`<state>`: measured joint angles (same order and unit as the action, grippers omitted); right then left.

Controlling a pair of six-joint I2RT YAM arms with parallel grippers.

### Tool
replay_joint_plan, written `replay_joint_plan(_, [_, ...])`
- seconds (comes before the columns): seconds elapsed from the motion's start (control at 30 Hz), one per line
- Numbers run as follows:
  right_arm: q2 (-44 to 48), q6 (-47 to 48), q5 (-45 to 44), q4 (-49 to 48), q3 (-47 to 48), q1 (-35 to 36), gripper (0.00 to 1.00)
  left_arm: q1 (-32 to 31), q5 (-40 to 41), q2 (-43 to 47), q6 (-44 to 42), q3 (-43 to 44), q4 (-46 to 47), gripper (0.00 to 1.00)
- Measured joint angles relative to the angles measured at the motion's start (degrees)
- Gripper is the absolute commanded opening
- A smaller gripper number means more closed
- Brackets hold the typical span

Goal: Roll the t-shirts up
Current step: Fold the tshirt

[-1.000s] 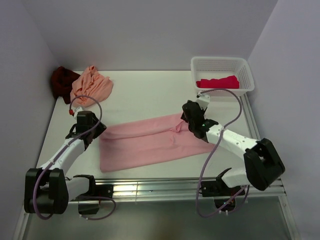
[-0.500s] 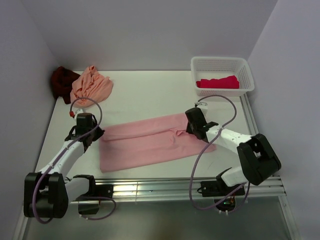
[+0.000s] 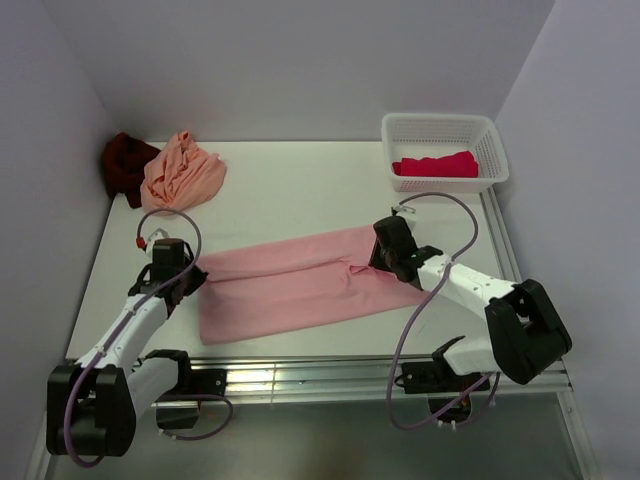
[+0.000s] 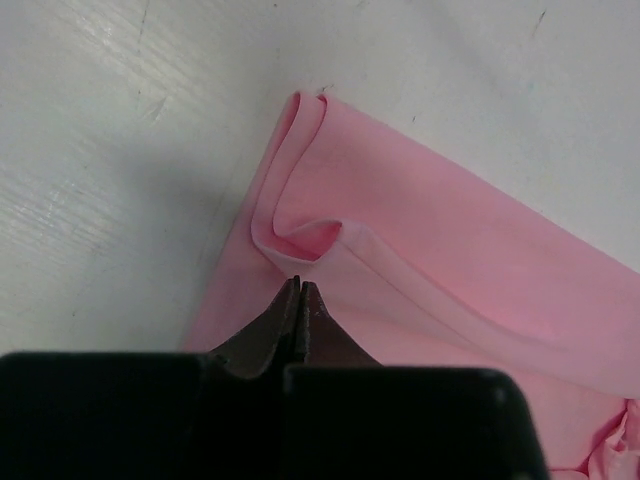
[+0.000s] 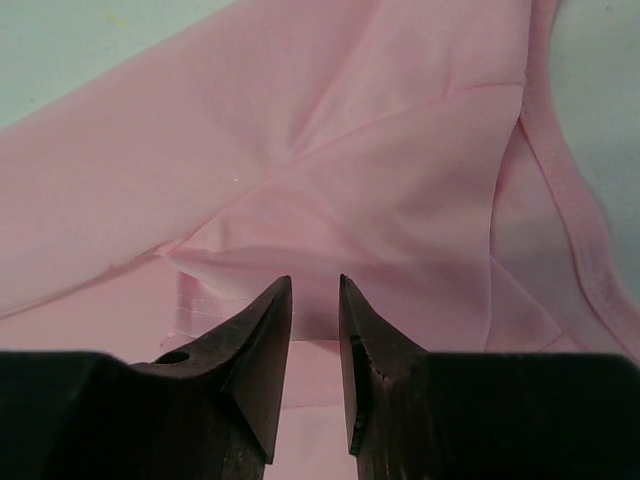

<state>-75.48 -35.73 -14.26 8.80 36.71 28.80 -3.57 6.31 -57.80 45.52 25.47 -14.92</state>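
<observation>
The light pink t-shirt [image 3: 290, 285] is seen laid flat as a long folded strip across the middle of the table [image 3: 300, 185], nearer the near edge than the far one. And the left gripper [image 4: 300, 288] is clamped tight at the strip's left end, with a small pucker of hemmed cloth drawn up right at the tips, so a pinch on the hem is judged likely. The right gripper [image 5: 315, 285] is set down on the strip's right end with its jaws narrowly apart and pink cloth showing in the gap. Whether a fold is actually nipped there cannot be told. Now the risks. Only a thin edge seems to be taken on the left, so the hem could be lost as soon as tension is applied, and the roll would then start crooked. On the right, several folded layers are stacked, so only the top flap may be lifted while the layers beneath are left behind, and the fold would be opened out. If the two ends are pulled unevenly, the strip could be skewed or bunched in the middle. As for heading, the long axis is run from the left edge toward the right edge, tilted so that the right end lies a little closer to the far edge. A stitched hem is shown at the left end, and a folded flap with a banded edge at the right.
</observation>
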Motion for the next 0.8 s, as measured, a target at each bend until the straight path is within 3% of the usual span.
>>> replay_joint_plan(0.27, [-6.0,0.0,2.9,-0.7,5.9,0.2,0.32,0.0,0.1,3.1,0.8,0.1,-1.3,0.0])
replay_joint_plan(0.5, [-8.3,-1.3,5.0,-0.7,4.7,4.6,0.31,0.0,0.0,3.0,0.9,2.6,-4.2,0.02])
replay_joint_plan(0.6, [-8.0,-2.3,5.8,-0.7,2.7,6.3,0.31,0.0,0.0,2.8,0.9,4.8,-5.3,0.08])
replay_joint_plan(0.7, [-6.7,-2.6,5.9,0.2,1.8,6.7,0.31,0.0,0.0,2.7,0.7,6.9,-6.7,0.25])
replay_joint_plan(0.73, [-6.2,-2.6,5.7,0.2,1.9,6.7,0.32,0.0,0.0,2.4,0.6,7.7,-7.2,0.38])
replay_joint_plan(0.8, [-5.0,-2.6,5.2,1.0,2.4,6.7,0.35,0.0,0.1,1.4,0.3,9.4,-7.7,0.46])
